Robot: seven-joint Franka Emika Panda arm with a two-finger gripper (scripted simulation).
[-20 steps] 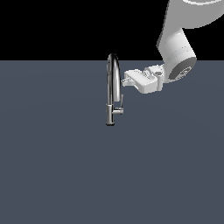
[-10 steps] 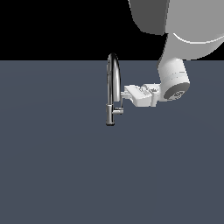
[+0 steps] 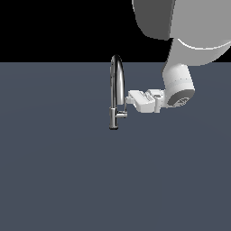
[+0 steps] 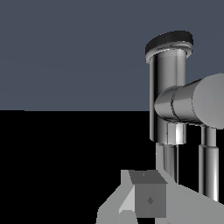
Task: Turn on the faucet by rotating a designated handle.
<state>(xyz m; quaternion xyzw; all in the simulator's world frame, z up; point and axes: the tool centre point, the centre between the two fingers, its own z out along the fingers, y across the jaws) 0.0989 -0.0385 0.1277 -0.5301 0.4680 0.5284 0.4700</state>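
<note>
Standing on the dark worktop (image 3: 54,180), the faucet (image 3: 116,90) has its handle (image 3: 122,114) jutting rightward in the exterior view, just below the fingers (image 3: 127,100); their spread cannot be told.

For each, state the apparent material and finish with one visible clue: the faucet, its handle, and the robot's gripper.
Faucet: looks like polished chrome metal; bright streaks run along the dark arched spout.
Handle: seemingly the same shiny metal; the wrist view shows soft banded reflections on its stub.
Gripper: matte white, perhaps plastic or painted metal; flat shading without reflections. As a render, none is certain.
</note>
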